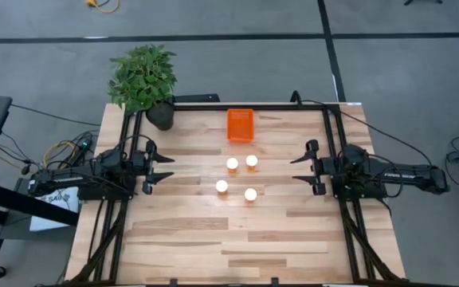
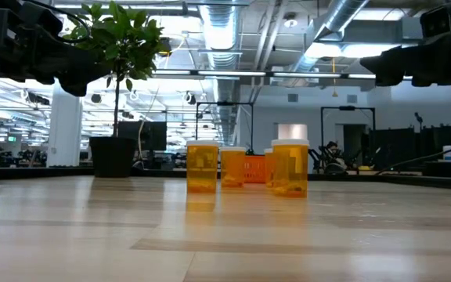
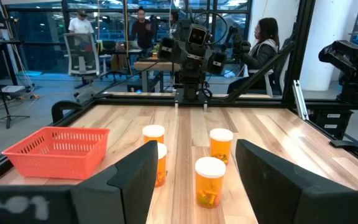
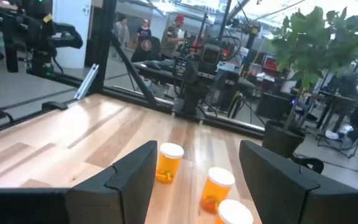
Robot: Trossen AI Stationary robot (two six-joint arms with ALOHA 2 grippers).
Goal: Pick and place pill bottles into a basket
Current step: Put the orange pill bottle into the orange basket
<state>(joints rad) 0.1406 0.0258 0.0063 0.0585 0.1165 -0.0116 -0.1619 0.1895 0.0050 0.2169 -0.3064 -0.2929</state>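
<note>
Several pill bottles with white caps and amber bodies stand upright on their bases in a loose cluster at the table's middle [image 1: 232, 164] [image 1: 251, 162] [image 1: 222, 186] [image 1: 250, 194]; they also show in the low view [image 2: 202, 167] [image 2: 291, 168]. The orange basket [image 1: 241, 125] rests on the table just beyond them, toward the far edge, and shows in the left wrist view [image 3: 58, 149]. My left gripper [image 1: 164, 169] is open and empty at the table's left. My right gripper [image 1: 303, 169] is open and empty at the table's right. Both face the bottles.
A potted plant [image 1: 145, 82] in a dark pot stands at the table's far left corner. A black frame rail [image 1: 253, 105] runs along the far edge. People sit and stand in the room beyond the table [image 3: 261, 38].
</note>
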